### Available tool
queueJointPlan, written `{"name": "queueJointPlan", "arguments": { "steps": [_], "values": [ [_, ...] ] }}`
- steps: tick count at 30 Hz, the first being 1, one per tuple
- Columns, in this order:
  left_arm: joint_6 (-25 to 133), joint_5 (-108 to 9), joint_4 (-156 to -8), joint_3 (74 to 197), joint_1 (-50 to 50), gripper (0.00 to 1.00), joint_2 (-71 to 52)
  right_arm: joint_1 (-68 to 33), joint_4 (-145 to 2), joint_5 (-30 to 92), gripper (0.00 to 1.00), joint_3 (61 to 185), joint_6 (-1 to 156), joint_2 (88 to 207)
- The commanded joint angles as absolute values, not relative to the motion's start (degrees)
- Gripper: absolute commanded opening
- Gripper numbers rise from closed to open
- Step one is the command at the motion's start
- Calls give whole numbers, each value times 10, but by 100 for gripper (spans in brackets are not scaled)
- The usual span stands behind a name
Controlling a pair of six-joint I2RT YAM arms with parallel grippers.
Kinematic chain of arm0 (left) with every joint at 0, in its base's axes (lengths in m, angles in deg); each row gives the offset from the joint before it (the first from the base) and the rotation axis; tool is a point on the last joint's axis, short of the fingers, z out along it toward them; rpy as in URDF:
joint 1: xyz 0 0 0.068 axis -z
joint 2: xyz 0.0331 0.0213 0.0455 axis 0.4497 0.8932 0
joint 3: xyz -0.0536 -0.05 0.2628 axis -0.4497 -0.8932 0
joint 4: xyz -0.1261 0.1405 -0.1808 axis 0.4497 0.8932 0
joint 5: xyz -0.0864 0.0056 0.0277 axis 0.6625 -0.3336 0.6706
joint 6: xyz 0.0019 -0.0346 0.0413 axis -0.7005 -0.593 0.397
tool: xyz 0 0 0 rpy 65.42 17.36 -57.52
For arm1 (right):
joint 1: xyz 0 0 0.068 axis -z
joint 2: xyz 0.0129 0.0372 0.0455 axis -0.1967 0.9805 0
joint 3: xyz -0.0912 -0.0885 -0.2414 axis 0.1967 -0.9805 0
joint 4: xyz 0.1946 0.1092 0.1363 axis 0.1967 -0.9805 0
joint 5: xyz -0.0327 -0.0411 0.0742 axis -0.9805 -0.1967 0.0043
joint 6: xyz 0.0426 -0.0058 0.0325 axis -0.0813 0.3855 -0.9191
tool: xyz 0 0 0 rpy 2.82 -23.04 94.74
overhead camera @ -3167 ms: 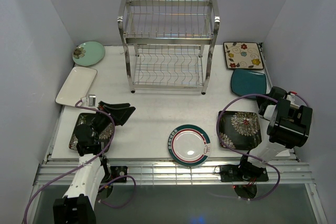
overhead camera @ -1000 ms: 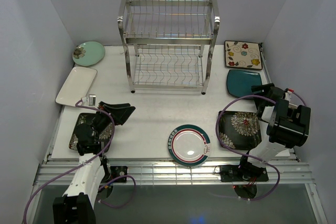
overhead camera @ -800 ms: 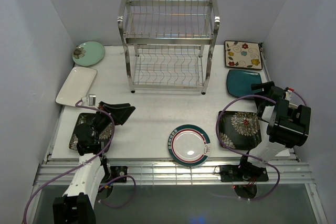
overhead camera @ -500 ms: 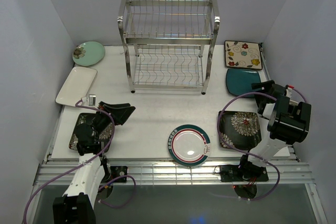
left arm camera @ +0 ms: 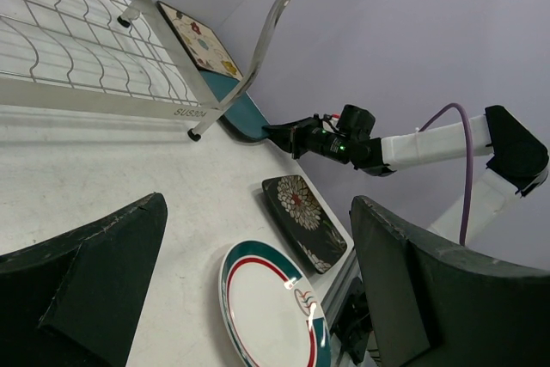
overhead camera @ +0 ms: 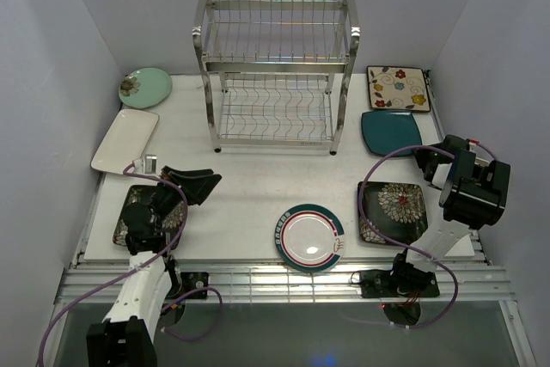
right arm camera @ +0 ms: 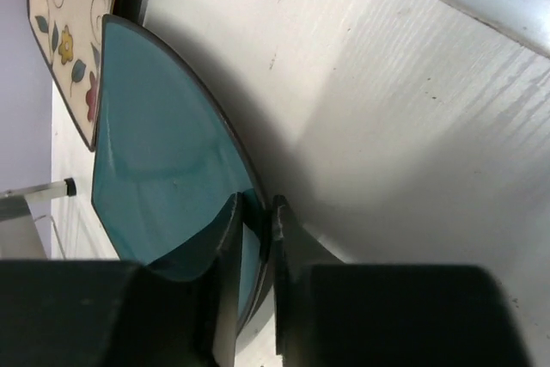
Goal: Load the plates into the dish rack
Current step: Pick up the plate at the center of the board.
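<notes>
The right gripper (right arm camera: 253,231) is seen pressed together on the near right rim of the plain teal plate (right arm camera: 163,169), one finger above the rim and one below it. A dark shadow is cast on the table (overhead camera: 249,178) under the pinched edge; whether that edge is raised off the surface cannot be told. The teal plate is found at the far right of the table, right of the dish rack (overhead camera: 275,70) and just near of the cream flowered square plate (overhead camera: 398,90); whether the two plates touch cannot be told. A dark floral square plate (overhead camera: 393,211) is laid nearer, at the right front, well apart from the held one.

The left gripper (overhead camera: 199,186) is held spread wide, with nothing between its fingers (left arm camera: 86,281). It is poised above the left front of the table. The second dark floral square plate (overhead camera: 129,217) is partly hidden under the left arm. The round white teal-rimmed plate (overhead camera: 310,237) is set at the near middle. The white rectangular plate (overhead camera: 125,139) and the pale green round plate (overhead camera: 145,87) are placed along the left side, the green one farther back. No plate is held in the rack's two wire tiers.
</notes>
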State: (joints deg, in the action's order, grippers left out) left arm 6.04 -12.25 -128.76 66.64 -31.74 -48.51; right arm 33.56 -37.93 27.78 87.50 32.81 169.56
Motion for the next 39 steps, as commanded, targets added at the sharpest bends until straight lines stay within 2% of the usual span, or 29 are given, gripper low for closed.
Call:
{"name": "queueJointPlan", "arguments": {
  "steps": [1,2,10,21,31,39],
  "values": [
    [61,-130,-1289,650,-315,98,-489,331,-424,279,11,871,336,1704],
    [61,-130,-1289,649,-315,98,-491,331,-424,277,8,867,335,1699],
    [61,-130,-1288,649,-314,98,-500,331,-400,267,8,822,324,1637],
    [64,-132,-1289,648,-314,98,-497,331,-353,277,8,722,279,1473],
    [64,-133,-1289,647,-313,98,-491,330,-445,216,8,701,287,1290],
    [68,-128,-1288,652,-312,98,-498,330,-505,199,8,742,331,1248]
  ]
}}
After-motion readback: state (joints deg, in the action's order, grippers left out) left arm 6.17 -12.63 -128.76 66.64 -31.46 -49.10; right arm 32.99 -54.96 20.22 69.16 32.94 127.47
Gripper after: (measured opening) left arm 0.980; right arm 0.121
